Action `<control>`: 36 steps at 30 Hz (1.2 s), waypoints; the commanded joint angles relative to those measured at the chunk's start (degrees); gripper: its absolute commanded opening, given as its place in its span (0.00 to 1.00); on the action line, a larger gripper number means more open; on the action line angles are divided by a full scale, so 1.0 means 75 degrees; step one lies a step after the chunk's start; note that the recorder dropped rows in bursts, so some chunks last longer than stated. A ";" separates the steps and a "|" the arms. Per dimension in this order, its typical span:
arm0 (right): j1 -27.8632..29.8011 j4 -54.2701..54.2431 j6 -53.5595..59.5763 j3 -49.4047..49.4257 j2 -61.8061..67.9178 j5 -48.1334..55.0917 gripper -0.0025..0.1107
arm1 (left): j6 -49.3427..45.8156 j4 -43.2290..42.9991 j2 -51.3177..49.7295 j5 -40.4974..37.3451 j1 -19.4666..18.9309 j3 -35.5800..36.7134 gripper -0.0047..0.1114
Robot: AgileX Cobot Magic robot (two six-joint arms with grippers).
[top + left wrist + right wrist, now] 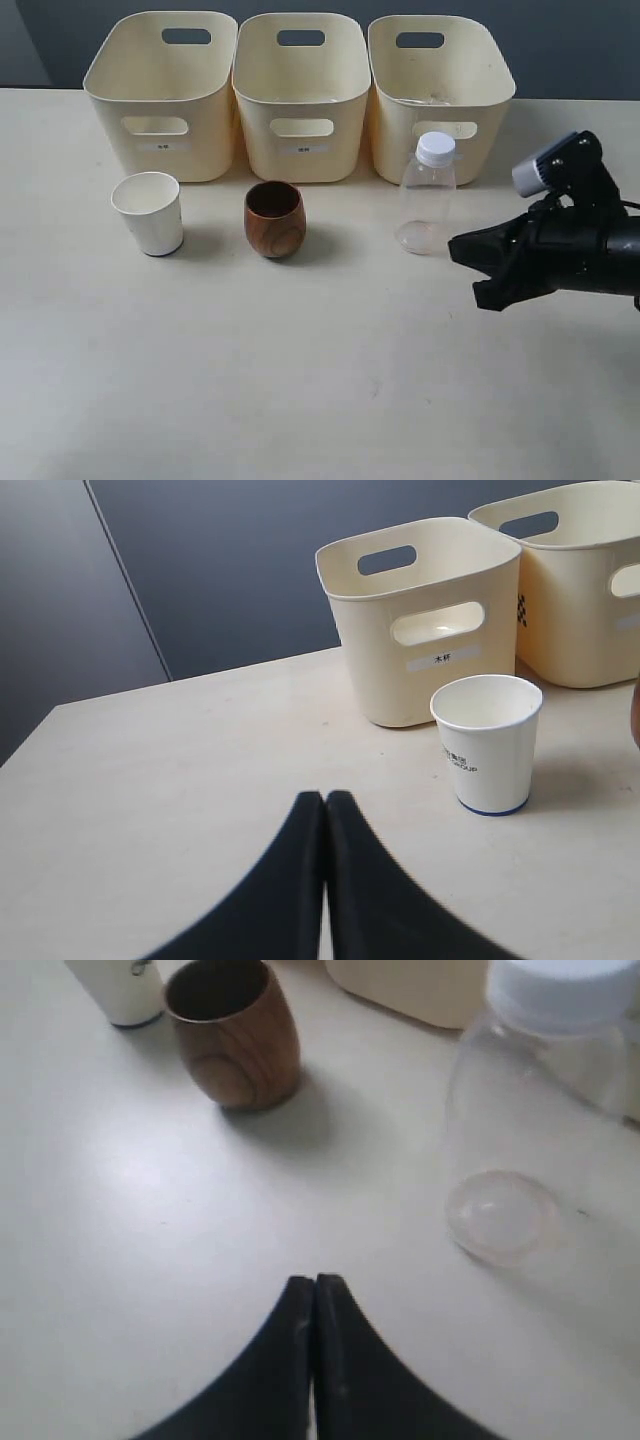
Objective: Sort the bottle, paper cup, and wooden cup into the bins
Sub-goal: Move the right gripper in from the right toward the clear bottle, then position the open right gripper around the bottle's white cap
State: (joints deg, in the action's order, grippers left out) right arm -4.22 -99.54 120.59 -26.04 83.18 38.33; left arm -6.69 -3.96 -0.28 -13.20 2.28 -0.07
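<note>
Outside view: the bottle (427,195) stands on the table (300,380) before the rightmost bin (440,90), with our right jaws near it. Left wrist: left jaws together, paper cup (487,742) ahead. Right wrist: right jaws together too. We should part them wide, then close squarely around the bottle's middle.

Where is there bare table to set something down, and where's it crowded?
Bare: the table in front of the paper cup, wooden cup and bottle, and the gap between wooden cup and bottle. Crowded: between that row and the bins.
</note>
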 commanded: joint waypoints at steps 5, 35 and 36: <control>0.0019 -0.0055 0.0039 0.0095 0.0604 0.0691 0.02 | 0.0015 0.0000 0.0038 0.0035 0.0024 0.0010 0.04; 0.0019 -0.0055 0.0085 0.0082 0.0683 0.0183 0.02 | 0.0015 0.0000 0.0038 0.0050 0.0024 0.0010 0.04; 0.0033 -0.0055 0.0085 0.0082 0.0683 0.0363 0.02 | 0.0015 0.0000 0.0038 0.0050 0.0024 0.0010 0.04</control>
State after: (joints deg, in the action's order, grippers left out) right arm -4.22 -99.54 120.50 -25.55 88.24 35.84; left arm -6.69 -3.96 -0.28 -13.20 2.28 -0.07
